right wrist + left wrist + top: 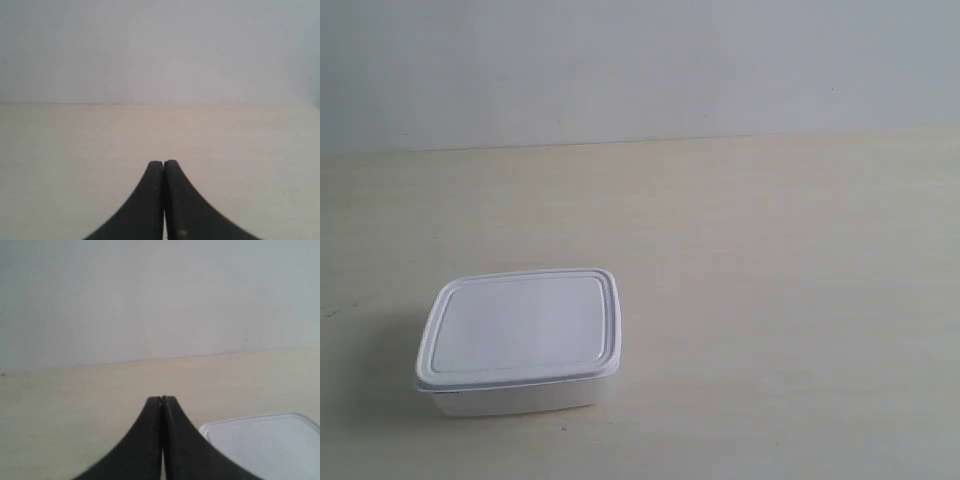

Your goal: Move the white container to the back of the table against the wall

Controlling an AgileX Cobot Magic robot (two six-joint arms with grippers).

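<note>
White container (520, 335) sat lower left in exterior frame, well apart from wall (640, 70); move not begun. Left gripper (162, 400), right gripper (163, 163): fingers together, empty, likely idle

White container (520, 325), pale cream table (770, 300), perhaps faintly grained, plain grey-blue wall (640, 70), black left fingers (142, 445), black right fingers (142, 205)

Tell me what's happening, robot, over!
Left claw shut, empty, white container close by. Right claw shut, empty. Container lidded on the table, well short of the wall. Nothing seen in between.
</note>
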